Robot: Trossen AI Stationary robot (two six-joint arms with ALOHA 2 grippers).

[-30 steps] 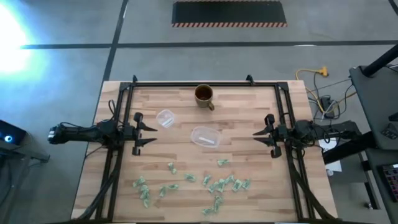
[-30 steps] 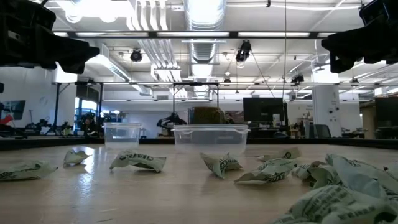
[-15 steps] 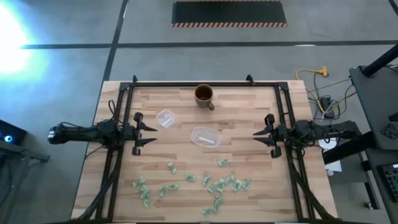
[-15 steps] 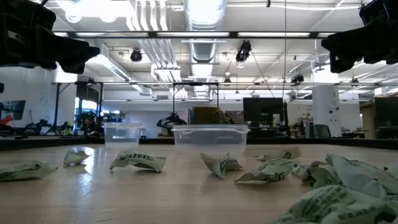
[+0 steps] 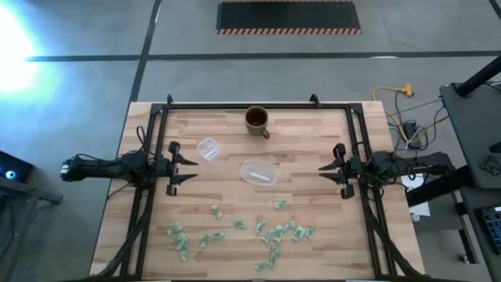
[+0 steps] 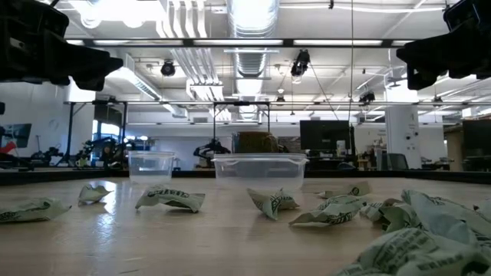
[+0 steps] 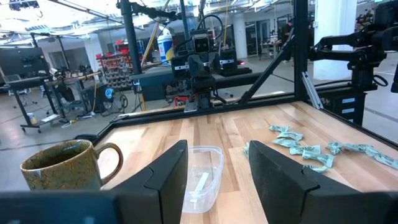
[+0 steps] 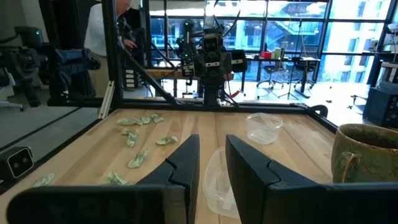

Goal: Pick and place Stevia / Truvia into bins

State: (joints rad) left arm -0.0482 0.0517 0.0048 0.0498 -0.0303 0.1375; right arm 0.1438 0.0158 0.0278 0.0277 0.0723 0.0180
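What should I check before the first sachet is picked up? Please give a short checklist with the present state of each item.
1. Left gripper open and empty, parked at the table's left edge: ok.
2. Right gripper open and empty, parked at the right edge: ok.
3. Tub upright near the table's middle, reachable between both arms: ok.
4. Tub empty: not ok, a pale flat piece already lies inside it in the left wrist view; what it is, cannot tell.
5. Sachets loose on the near half of the table, none under a gripper: ok.
6. Mug and round cup stand behind the tub, off the path to the sachets: ok.
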